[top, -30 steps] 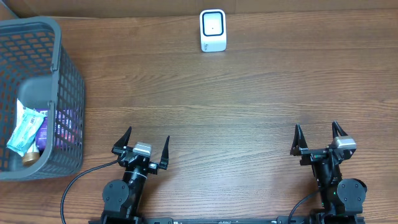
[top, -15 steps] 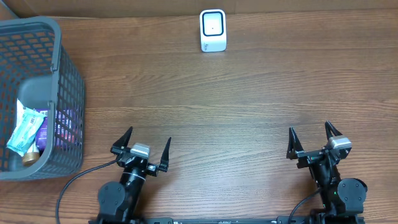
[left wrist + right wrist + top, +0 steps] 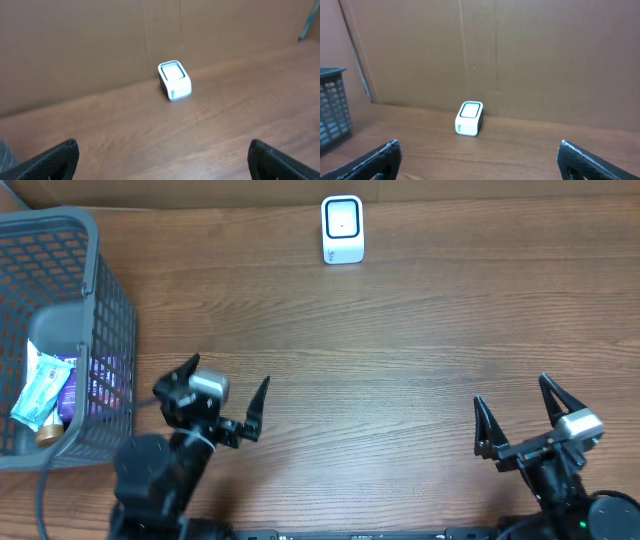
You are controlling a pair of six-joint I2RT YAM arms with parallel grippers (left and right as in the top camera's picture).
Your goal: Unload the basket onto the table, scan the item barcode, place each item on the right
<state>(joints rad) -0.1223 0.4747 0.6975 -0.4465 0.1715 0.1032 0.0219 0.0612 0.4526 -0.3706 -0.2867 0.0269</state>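
Fingers (image 3: pixel 258 400) on the left gripper (image 3: pixel 227 375) and the right gripper (image 3: pixel 512 392) are spread wide, holding nothing.

Overhead, the left arm has swung toward the basket (image 3: pixel 110 300), where the items (image 3: pixel 40 390) lie (a pick seems to be starting). The right arm has drawn back.

On the left wrist, the scanner (image 3: pixel 174 80) stands far ahead.

The right wrist shows the scanner (image 3: pixel 469 118) and the basket's corner (image 3: pixel 332 107).

No writing is legible in any view, and the print on the items is too small to read.

Nothing is legible: the print on the teal packet (image 3: pixel 38 395) in the basket (image 3: pixel 113 330) is too small to read.
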